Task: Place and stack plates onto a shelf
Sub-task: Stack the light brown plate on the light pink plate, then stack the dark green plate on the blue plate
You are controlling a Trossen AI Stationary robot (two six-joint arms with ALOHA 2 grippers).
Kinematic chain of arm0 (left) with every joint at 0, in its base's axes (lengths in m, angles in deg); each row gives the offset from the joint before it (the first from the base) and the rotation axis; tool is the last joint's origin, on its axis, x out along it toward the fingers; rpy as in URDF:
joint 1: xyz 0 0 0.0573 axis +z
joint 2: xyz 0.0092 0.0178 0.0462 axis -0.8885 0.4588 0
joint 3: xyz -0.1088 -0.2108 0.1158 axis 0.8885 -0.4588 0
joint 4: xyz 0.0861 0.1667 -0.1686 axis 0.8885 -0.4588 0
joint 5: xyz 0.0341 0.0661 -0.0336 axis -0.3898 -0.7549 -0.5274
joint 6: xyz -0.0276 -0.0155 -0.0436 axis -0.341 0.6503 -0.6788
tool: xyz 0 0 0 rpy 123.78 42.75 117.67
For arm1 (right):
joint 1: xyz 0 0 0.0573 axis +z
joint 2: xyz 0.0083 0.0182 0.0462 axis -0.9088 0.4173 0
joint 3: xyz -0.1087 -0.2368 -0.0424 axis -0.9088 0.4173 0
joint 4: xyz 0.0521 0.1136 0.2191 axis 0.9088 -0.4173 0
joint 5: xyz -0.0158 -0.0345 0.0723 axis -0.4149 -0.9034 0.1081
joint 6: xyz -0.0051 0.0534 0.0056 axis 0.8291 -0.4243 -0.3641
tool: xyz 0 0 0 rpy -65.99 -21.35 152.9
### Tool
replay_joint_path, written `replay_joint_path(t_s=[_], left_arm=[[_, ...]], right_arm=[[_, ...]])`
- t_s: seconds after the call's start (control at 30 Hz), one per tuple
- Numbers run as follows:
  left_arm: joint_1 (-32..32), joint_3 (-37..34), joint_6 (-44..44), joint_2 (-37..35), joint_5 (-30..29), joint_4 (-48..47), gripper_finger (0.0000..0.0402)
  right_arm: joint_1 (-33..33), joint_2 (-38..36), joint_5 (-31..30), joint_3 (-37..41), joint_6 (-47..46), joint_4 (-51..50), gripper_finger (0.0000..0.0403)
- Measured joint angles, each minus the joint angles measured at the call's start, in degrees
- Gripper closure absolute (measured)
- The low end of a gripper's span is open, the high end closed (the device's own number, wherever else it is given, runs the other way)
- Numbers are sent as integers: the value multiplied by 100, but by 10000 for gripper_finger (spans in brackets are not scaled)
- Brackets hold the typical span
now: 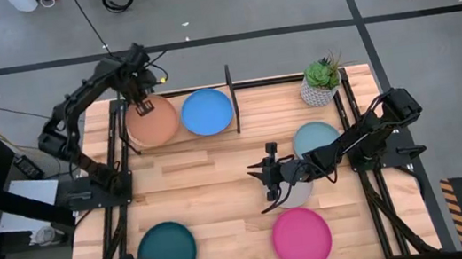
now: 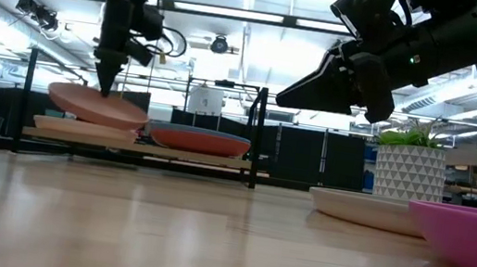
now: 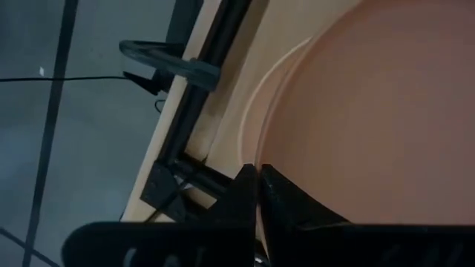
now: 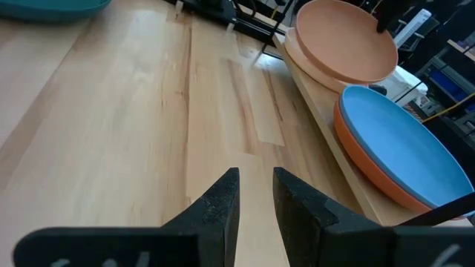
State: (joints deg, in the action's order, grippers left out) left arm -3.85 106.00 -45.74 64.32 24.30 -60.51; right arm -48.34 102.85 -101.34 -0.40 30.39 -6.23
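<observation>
My left gripper point(image 1: 144, 105) is at the shelf's point(image 1: 232, 101) left half, shut on a tan plate point(image 1: 155, 122) that sits tilted over a cream plate point(image 2: 80, 128). A blue plate point(image 1: 207, 112) lies on an orange plate point(image 2: 198, 141) on the shelf's right half. My right gripper point(image 1: 268, 178) hangs open above the middle of the table, holding nothing, with a grey plate point(image 1: 300, 194) partly beneath its arm. A pale blue plate point(image 1: 317, 138), a magenta plate point(image 1: 302, 237) and a teal plate point(image 1: 167, 251) lie flat on the tabletop. My left gripper pinches the tan plate's rim point(image 3: 271, 148) on its far side between the two fingers point(image 2: 106, 77), coming from above and pointing down. The plate is tilted over the cream plate, its left side higher in the low view. Whether its lower edge point(image 2: 139, 123) rests there, I cannot tell.
A potted green plant point(image 1: 323, 81) stands at the table's far right corner, well to the right of the shelf's right end. Black frame rails point(image 1: 376, 209) run along both sides of the table. Bare planks point(image 1: 212, 186) lie between the shelf and the near plates.
</observation>
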Motion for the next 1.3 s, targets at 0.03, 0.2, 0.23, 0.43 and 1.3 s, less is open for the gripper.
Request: replay_joint_path(t_s=[0.03, 0.2, 0.23, 0.43, 1.3], left_arm=[[41, 0, 61, 21, -2, 21, 391], [39, 2, -63, 41, -86, -1, 371], [13, 2, -148, 41, -199, 11, 366], [-170, 2, -357, 39, -885, 21, 327], [-2174, -871, -1689, -258, -264, 1174, 269]], right_arm=[[0, 0, 1, 0, 0, 0, 314], [0, 0, 3, 0, 2, -4, 314], [0, 0, 5, 0, 2, -2, 314], [0, 0, 52, 0, 2, -4, 314], [16, 0, 97, 0, 64, 49, 314]])
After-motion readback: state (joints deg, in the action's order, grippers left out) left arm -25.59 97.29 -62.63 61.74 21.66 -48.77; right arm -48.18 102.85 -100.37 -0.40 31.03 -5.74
